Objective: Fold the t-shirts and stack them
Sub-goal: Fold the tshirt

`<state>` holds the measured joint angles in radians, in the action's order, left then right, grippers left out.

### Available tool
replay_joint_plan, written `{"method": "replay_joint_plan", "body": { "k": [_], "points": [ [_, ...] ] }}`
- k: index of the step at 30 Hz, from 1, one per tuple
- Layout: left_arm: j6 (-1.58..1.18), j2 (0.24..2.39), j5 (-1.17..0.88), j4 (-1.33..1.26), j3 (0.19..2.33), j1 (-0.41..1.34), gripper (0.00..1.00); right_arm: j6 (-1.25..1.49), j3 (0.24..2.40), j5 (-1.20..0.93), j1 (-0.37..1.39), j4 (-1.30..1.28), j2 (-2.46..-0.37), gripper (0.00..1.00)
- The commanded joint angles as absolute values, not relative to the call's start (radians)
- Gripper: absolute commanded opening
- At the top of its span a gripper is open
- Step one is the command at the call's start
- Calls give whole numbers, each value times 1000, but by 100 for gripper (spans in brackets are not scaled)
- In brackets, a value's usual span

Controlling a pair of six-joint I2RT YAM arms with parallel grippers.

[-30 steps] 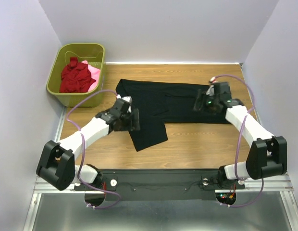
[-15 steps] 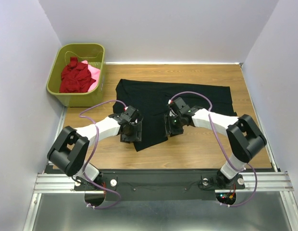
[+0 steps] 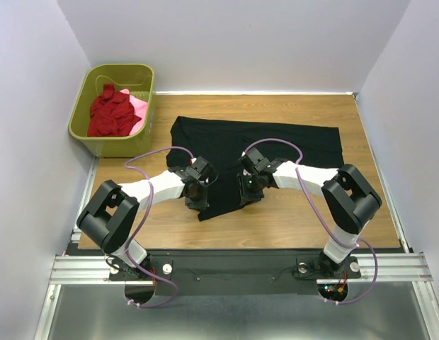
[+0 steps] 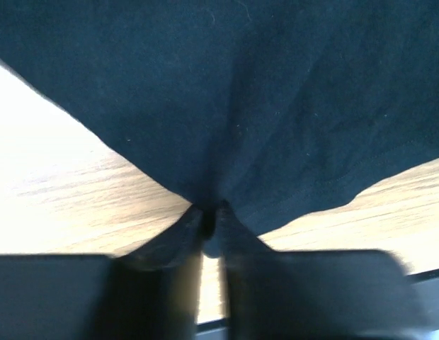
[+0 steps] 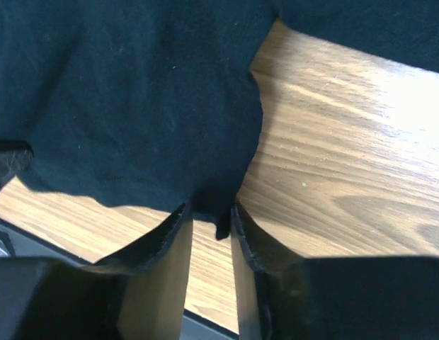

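The large black t-shirt (image 3: 262, 145) lies spread on the wooden table (image 3: 304, 212), with a narrower flap reaching toward the near edge. My left gripper (image 3: 199, 195) is at the flap's left edge. In the left wrist view it (image 4: 212, 216) is pinched shut on a fold of the black cloth (image 4: 241, 106). My right gripper (image 3: 246, 195) is at the flap's right edge. In the right wrist view its fingers (image 5: 211, 216) straddle the hem of the black cloth (image 5: 134, 106) with a narrow gap still between them. A dark red t-shirt (image 3: 110, 113) and a pink one (image 3: 138, 106) lie crumpled in the basket.
The olive-green basket (image 3: 117, 147) stands at the back left corner, just off the shirt's left end. White walls close in the table on three sides. A black rail (image 3: 226, 265) runs along the near edge by the arm bases.
The right arm swung inward from the shirt's outer part to the near flap; the left shifted only slightly. Both grippers have been closing; the left is now pinched on the cloth, and the right has narrowed round the hem.
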<state>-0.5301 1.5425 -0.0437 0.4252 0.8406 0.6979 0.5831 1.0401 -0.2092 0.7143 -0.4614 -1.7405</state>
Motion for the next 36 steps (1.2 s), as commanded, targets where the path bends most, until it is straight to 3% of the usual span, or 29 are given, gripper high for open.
{"method": "replay_joint_plan", "body": {
  "k": [1, 2, 5, 8, 23, 36],
  "points": [
    [-529, 1582, -40, 459, 834, 709, 11, 592, 1065, -172, 724, -463, -1767, 28],
    [-528, 1580, -38, 459, 836, 709, 0, 589, 1066, -170, 723, -463, -1763, 21],
    [-528, 1571, -26, 465, 845, 709, 0, 584, 1074, -158, 723, -463, -1743, 6],
    [-523, 1555, -9, 483, 877, 709, 0, 577, 1091, -132, 723, -465, -1724, 1],
    [-411, 1664, 135, 543, 1262, 595, 0, 503, 1344, -75, 594, -502, -1759, 1],
    [-304, 1844, 187, 517, 1593, 512, 0, 434, 1580, -94, 476, -502, -1911, 1]
  ]
}}
